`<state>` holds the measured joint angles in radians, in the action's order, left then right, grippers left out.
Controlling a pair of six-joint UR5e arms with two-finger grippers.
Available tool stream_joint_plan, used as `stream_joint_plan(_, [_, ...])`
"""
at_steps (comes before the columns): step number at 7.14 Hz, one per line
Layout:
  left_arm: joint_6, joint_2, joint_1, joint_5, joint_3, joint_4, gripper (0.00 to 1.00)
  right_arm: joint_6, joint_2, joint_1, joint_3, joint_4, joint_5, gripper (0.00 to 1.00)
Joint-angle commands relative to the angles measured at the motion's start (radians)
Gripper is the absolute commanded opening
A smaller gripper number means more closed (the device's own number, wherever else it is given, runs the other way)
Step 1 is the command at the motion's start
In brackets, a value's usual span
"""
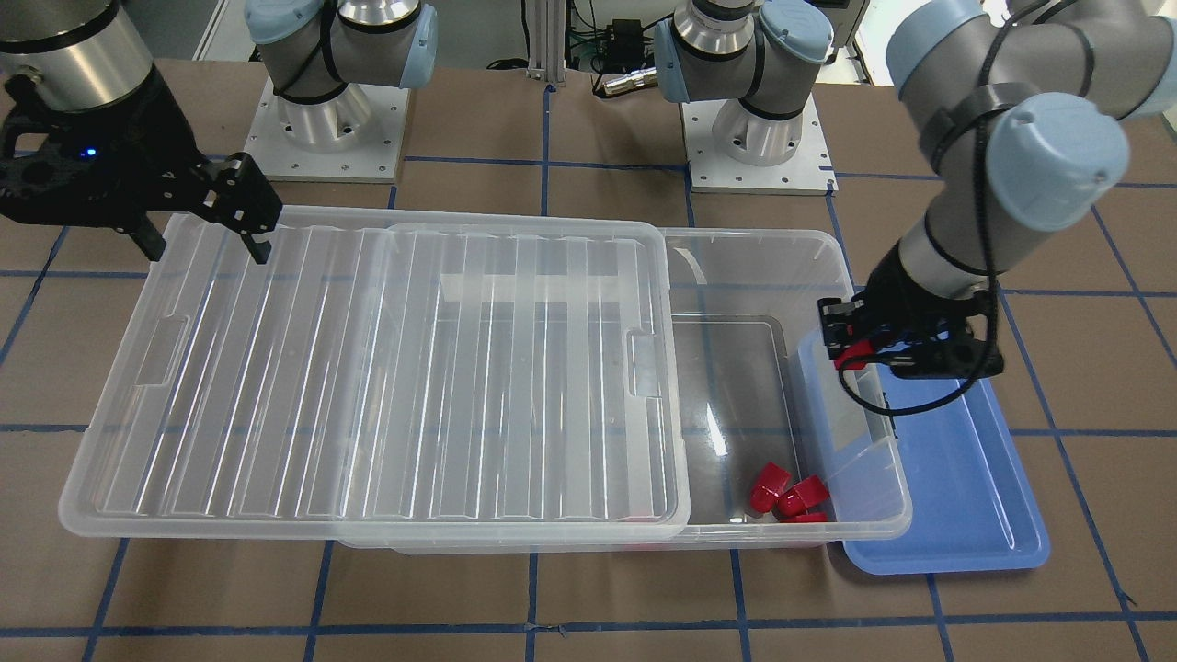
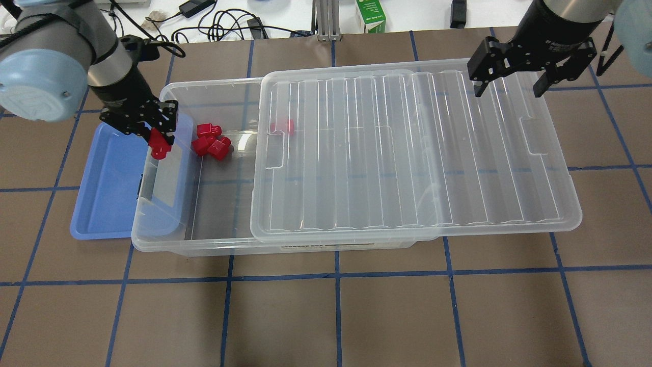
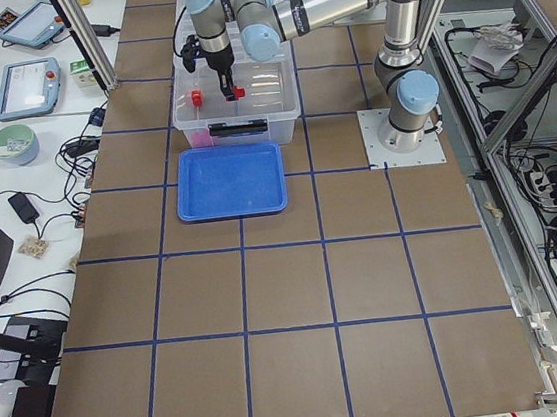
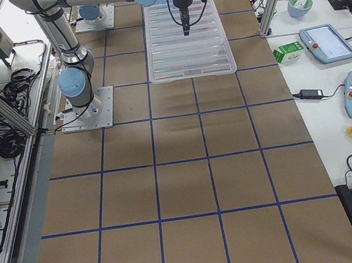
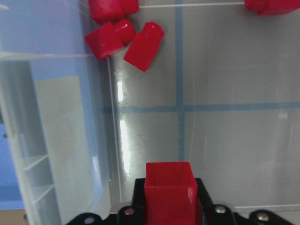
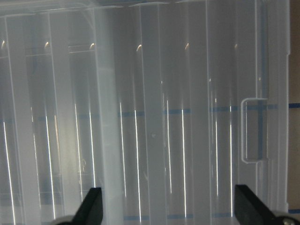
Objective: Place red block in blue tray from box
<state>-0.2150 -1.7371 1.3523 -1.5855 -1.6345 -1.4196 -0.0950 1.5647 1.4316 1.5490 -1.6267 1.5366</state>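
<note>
so the left gripper is clamped on the red block, fingers pinched onto its sides, with the block poking out past the fingertips. in the left wrist view the block sits right between the fingers, square end towards the camera. the gripper hangs above the end of the box that sits next to the blue tray, roughly over the box's end wall, and the block isn't touching anything but the fingers. the tray lies just to the outer side of the gripper, with part of it tucked under the box's rim. on the gripper's other side, down on the box floor, there's a bunch of red blocks huddled together, and one more red block further along under the edge of the lid. the lid is slid sideways, so the gripper's end of the box is uncovered. the right gripper is wide apart and holds nothing, hovering over the far end of the lid, with both fingers above the ribbed plastic.
</note>
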Motion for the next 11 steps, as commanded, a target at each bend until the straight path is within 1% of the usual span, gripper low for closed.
stream_joint_plan(1, [-0.278,-0.021,-0.21,-0.002,-0.013,0.01,0.0,-0.299,0.0,-0.19,0.008,0.013,0.005,1.0])
stream_joint_plan(2, [-0.393,-0.056,-0.272,-0.002,-0.04,0.089,0.0,-0.436,-0.006,-0.283,0.013,0.011,0.004,1.0])
stream_joint_plan(3, [-0.426,-0.093,-0.295,-0.001,-0.094,0.182,0.0,-0.455,-0.044,-0.365,0.022,0.016,-0.003,1.0])
stream_joint_plan(4, [-0.425,-0.146,-0.295,0.002,-0.154,0.321,0.0,-0.451,-0.102,-0.372,0.052,-0.005,0.008,1.0])
stream_joint_plan(5, [-0.422,-0.175,-0.294,0.001,-0.216,0.417,0.0,-0.442,-0.13,-0.372,0.065,-0.022,0.011,1.0])
stream_joint_plan(6, [-0.42,-0.189,-0.294,0.001,-0.256,0.456,0.0,-0.442,-0.181,-0.372,0.083,-0.082,0.019,1.0])
stream_joint_plan(7, [-0.417,-0.218,-0.292,0.004,-0.269,0.509,0.0,-0.442,-0.189,-0.372,0.101,-0.099,0.017,1.0])
stream_joint_plan(8, [-0.425,-0.232,-0.292,0.002,-0.271,0.522,0.15,-0.43,-0.181,-0.37,0.124,-0.093,0.02,1.0])
stream_joint_plan(9, [-0.431,-0.24,-0.292,0.001,-0.259,0.528,0.53,-0.381,-0.181,-0.37,0.155,-0.097,0.022,1.0])
stream_joint_plan(10, [-0.426,-0.228,-0.292,0.004,-0.243,0.524,0.86,-0.368,-0.181,-0.364,0.178,-0.101,0.011,1.0])
stream_joint_plan(11, [-0.417,-0.21,-0.273,-0.002,-0.237,0.513,1.0,-0.35,-0.179,-0.335,0.174,-0.102,0.016,1.0])
